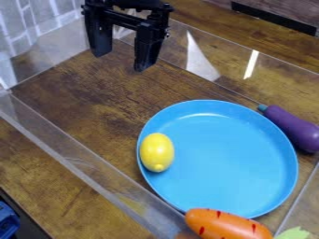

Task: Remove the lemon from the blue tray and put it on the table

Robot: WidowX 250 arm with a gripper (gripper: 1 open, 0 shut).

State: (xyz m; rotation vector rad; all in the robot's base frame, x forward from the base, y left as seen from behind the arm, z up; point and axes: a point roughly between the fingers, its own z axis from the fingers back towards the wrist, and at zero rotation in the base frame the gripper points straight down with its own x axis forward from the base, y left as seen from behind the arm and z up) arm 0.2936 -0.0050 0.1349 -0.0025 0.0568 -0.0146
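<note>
The lemon (156, 151), a small smooth yellow oval, lies on the left part of the blue tray (243, 159), close to its rim. The tray is a large round shallow plate resting on the dark wood-grain table (88, 98). My gripper (122, 51) hangs at the top of the view, well behind and to the left of the tray, pointing down. Its black fingers (147, 49) stand apart with nothing between them. It touches neither the lemon nor the tray.
A purple eggplant (296, 128) lies against the tray's right rim. An orange carrot (227, 225) with green leaves sits at the tray's front edge. Clear acrylic walls (62, 149) border the table on the left, front and back.
</note>
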